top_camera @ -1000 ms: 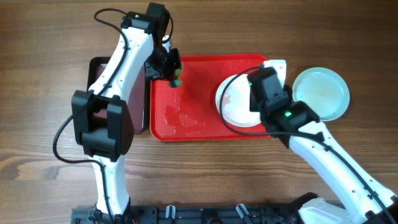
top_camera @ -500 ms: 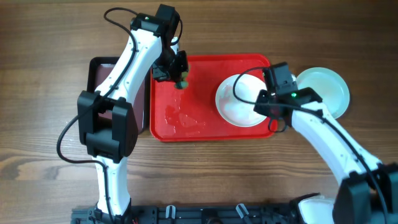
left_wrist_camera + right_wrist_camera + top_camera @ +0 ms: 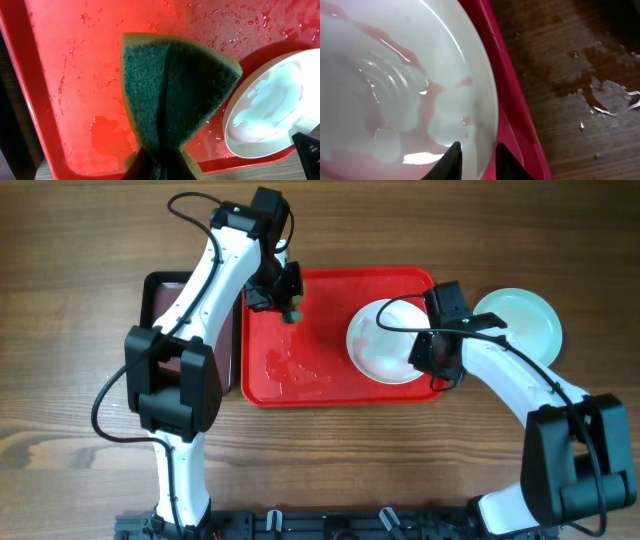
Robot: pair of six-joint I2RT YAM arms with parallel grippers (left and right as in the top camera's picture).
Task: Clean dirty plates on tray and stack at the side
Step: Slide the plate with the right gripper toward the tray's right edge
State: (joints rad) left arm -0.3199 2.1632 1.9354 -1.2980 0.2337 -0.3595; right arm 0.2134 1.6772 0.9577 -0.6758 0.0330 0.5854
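A white plate (image 3: 382, 340) lies wet at the right end of the red tray (image 3: 330, 300). A pale blue plate (image 3: 515, 328) rests on the table just right of the tray. My right gripper (image 3: 428, 358) is at the white plate's right edge. In the right wrist view the right gripper (image 3: 477, 147) is open, one fingertip inside the plate (image 3: 395, 90) and the other outside its rim, over the tray wall (image 3: 505, 100). My left gripper (image 3: 160, 167) is shut on a folded green sponge (image 3: 175, 95) above the tray's back left part.
A dark maroon tray (image 3: 165, 290) sits left of the red tray, partly under my left arm. Water is puddled on the red tray floor (image 3: 290, 370), and the wooden table (image 3: 580, 75) right of it is wet.
My right gripper has moved from over the white plate to its right rim and its jaws have parted. My left arm has shifted slightly right with the sponge.
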